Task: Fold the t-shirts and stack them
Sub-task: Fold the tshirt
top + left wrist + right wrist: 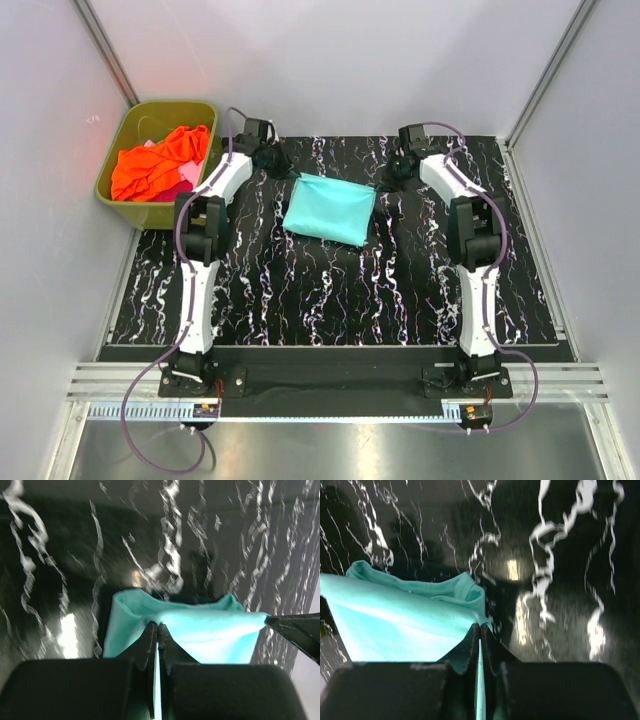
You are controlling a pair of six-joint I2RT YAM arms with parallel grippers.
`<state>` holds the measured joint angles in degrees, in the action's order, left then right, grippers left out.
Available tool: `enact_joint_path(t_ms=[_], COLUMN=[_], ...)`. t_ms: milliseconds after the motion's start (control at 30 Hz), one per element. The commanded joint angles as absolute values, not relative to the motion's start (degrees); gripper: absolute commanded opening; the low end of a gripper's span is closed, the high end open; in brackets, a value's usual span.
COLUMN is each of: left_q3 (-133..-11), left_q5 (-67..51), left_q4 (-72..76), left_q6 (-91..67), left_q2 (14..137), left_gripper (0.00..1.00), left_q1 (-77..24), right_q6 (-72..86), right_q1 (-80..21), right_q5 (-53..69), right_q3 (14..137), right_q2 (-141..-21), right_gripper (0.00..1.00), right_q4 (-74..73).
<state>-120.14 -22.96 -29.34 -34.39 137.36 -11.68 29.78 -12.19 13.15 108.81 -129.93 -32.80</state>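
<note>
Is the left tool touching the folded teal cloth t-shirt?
Touching. Left wrist view: the left tool is shut on the teal cloth t-shirt, fabric pinched between its fingers.

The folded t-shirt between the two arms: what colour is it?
Teal; the t-shirt shows best in the top external view.

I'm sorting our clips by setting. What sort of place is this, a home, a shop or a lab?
Most likely a robotics lab test cell: plain white panels in aluminium framing enclose a black marbled mat, with a left arm and a right arm bolted at its near edge.
</note>
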Motion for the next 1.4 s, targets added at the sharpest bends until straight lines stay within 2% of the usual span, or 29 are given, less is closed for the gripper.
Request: enact_joint_path(t_ms=[0,33,67,100,133,167,200,233,400,567,767,1000,1133,1200,1233,1367], left_q3=[-125.9,-126.2,-126.3,-126.0,-125.6,-125.1,-123.9,-123.0,-114.1,-106.7,-96.2,-84.5,-82.2,-81.7,-81.7,-80.3], left_q5=[-26.8,-26.8,-26.8,-26.7,-26.5,-26.5,-26.0,-25.5,-22.9,-25.3,-25.7,-25.3,-24.9,-24.8,-24.7,-24.1], left_q4=[-22.4,-21.5,-20.3,-20.0,-19.6,-19.3,-18.9,-18.9,-18.8,-18.6,-17.7,-14.4,-13.8,-13.7,-13.7,-13.5], left_q6=[-35.9,-36.1,-35.9,-35.7,-35.7,-35.2,-34.8,-34.3,-29.3,-28.0,-26.9,-26.8,-26.1,-26.2,-26.6,-27.3], left_q2=[141.8,142.5,143.0,143.3,143.3,143.0,142.0,141.2,133.2,126.8,120.2,115.9,116.0,116.5,116.6,116.4], left_gripper=[0.04,0.11,0.10,0.06,0.06,0.11,0.30,0.36,0.49,0.51,0.57,0.57,0.52,0.46,0.38,0.20], left_q1=[-9.1,-9.0,-8.6,-8.4,-8.2,-8.1,-7.7,-7.7,-7.6,-7.9,-8.9,-9.9,-11.1,-11.6,-11.6,-11.6], right_q6=[27.3,26.6,26.2,25.8,25.1,25.1,25.0,24.8,23.1,22.7,21.2,19.0,20.1,20.4,20.4,20.7], right_q1=[-11.2,-11.2,-11.0,-11.1,-11.0,-10.9,-10.8,-10.7,-10.7,-11.1,-11.7,-13.0,-13.4,-13.8,-13.9,-14.1], right_q5=[16.7,17.8,18.8,19.3,19.3,19.5,19.9,20.0,22.8,29.3,33.2,34.7,36.6,36.6,36.5,36.1], right_q3=[117.3,119.1,122.0,122.9,123.8,124.3,123.8,123.4,111.7,97.2,90.0,87.6,84.1,83.1,82.4,80.5], right_q2=[-135.1,-136.5,-137.6,-139.1,-139.6,-139.7,-138.6,-137.9,-128.5,-122.2,-120.5,-123.0,-122.0,-121.2,-121.0,-120.7], right_gripper=[0.10,0.15,0.22,0.33,0.37,0.40,0.43,0.47,0.58,0.69,0.70,0.69,0.65,0.62,0.61,0.56], right_q4=[-31.7,-31.8,-31.8,-31.9,-32.0,-32.0,-31.9,-31.9,-27.9,-20.7,-17.7,-15.3,-12.0,-10.8,-10.6,-9.3])
